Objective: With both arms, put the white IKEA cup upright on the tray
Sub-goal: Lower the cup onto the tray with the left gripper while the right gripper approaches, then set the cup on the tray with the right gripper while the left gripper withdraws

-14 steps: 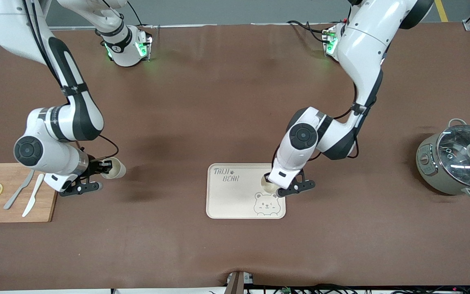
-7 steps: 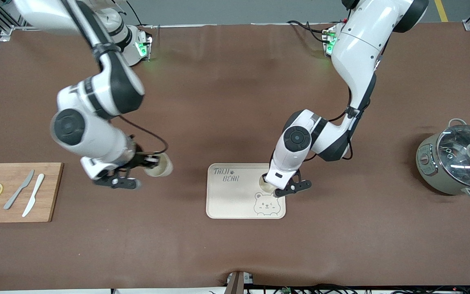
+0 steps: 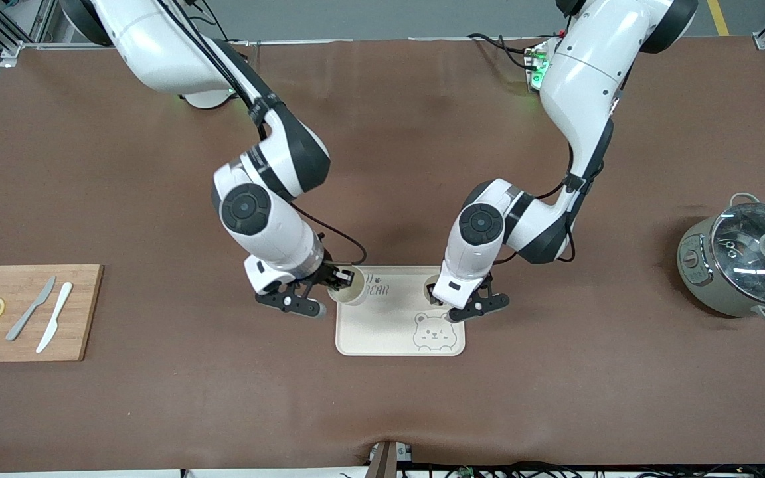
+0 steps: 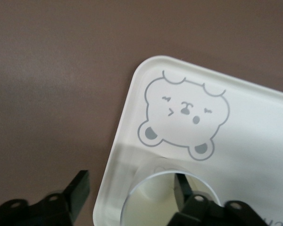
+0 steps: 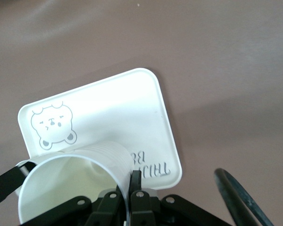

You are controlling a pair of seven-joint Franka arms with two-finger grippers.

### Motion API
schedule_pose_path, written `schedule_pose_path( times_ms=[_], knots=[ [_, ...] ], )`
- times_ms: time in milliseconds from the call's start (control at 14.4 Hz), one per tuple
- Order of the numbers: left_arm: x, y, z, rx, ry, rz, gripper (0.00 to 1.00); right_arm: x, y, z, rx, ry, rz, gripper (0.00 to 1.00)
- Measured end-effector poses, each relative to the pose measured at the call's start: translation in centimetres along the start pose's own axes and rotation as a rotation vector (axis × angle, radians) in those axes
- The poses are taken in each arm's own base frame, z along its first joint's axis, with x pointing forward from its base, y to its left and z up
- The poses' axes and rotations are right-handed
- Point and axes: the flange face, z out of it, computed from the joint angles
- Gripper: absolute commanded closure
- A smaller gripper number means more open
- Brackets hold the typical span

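Note:
A cream tray [image 3: 389,332] with a bear face and grey lettering lies mid-table. One white cup [image 3: 435,295] stands upright on it above the bear face. My left gripper [image 3: 447,302] is open astride that cup's wall, with one finger [image 4: 180,186] inside the cup [image 4: 153,202] and the other [image 4: 79,190] outside, past the tray's rim [image 4: 114,155]. My right gripper [image 3: 339,279] is shut on the rim of a second white cup [image 3: 350,292], which hangs over the tray's lettered corner. In the right wrist view the fingers [image 5: 136,179] pinch the cup's [image 5: 70,188] wall above the tray [image 5: 113,113].
A wooden cutting board [image 3: 24,335] with two knives and lemon slices lies at the right arm's end of the table. A grey pot with a glass lid [image 3: 744,262] stands at the left arm's end. Bare brown table surrounds the tray.
My right arm has carried its cup from beside the cutting board across to the tray's lettered corner. My left gripper has opened and let go of the cup standing on the tray.

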Motion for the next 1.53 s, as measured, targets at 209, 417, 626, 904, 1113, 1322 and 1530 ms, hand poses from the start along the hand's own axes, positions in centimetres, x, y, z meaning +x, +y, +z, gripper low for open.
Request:
schedule_pose_path(
  times_ms=[209,417,626,904,1113,1322,1530],
  knots=[
    [1.2,0.4,-2.2,0.015,0.003,-0.015,0.00,0.0,-0.1,3.7,0.006,0.000,0.000,1.00],
    [2.4,0.4,-5.0,0.054,-0.009,-0.029,0.00,-0.6,-0.3,5.5,-0.001,-0.003,-0.012,1.00],
    [4.9,-1.5,-8.3,0.079,0.021,-0.066,0.00,-1.8,-1.1,7.5,-0.028,0.016,-0.061,1.00],
    [9.3,-7.1,-12.1,0.153,0.054,-0.119,0.00,-3.8,-2.2,10.9,-0.039,0.031,-0.086,1.00],
    [14.0,-13.5,-16.4,0.166,0.086,-0.126,0.00,-3.8,-2.1,11.6,-0.054,0.046,-0.086,1.00],
    [18.1,-23.1,-21.1,0.202,0.045,-0.015,0.00,-3.6,-1.9,11.6,-0.062,0.057,-0.088,1.00],
    [19.5,-27.9,-21.7,0.169,-0.017,0.026,0.00,-3.7,-2.0,12.2,-0.050,0.076,-0.087,1.00]
  ],
)
